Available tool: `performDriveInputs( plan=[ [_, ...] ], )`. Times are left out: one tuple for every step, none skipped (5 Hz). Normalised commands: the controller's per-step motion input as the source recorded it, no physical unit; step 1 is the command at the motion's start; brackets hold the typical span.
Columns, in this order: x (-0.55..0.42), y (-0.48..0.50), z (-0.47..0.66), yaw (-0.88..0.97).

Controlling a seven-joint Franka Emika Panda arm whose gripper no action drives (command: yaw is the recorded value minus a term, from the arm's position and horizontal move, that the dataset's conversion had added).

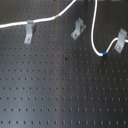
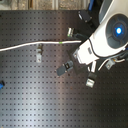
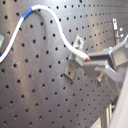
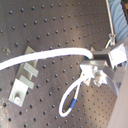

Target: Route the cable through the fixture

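The white cable point(image 1: 92, 35) runs from the first exterior view's left through the left clip point(image 1: 30, 31), past its green band point(image 1: 57, 16), and off the top edge. It comes back down to its blue band point(image 1: 105, 52) and rises to the right clip point(image 1: 120, 41). The middle clip point(image 1: 78, 28) holds no cable. In the first wrist view my gripper point(image 3: 96, 59) looks shut on the cable point(image 3: 60, 31) in the air, clear of the clips' forked tops. In the second wrist view my gripper point(image 4: 96, 65) holds the cable point(image 4: 55, 52), which passes over a clip point(image 4: 24, 82).
The black perforated board point(image 1: 60, 90) carries all three clips. In the second exterior view my white arm point(image 2: 107, 37) hangs over the board's right part and hides the gripper. A small blue object point(image 2: 1, 84) sits at the second exterior view's left edge.
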Motion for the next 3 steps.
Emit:
performDriveInputs(
  plan=[
    [-0.021, 0.038, 0.06, 0.0],
    [-0.343, 0.096, 0.36, 0.0],
    [-0.285, 0.251, 0.27, 0.0]
  ],
)
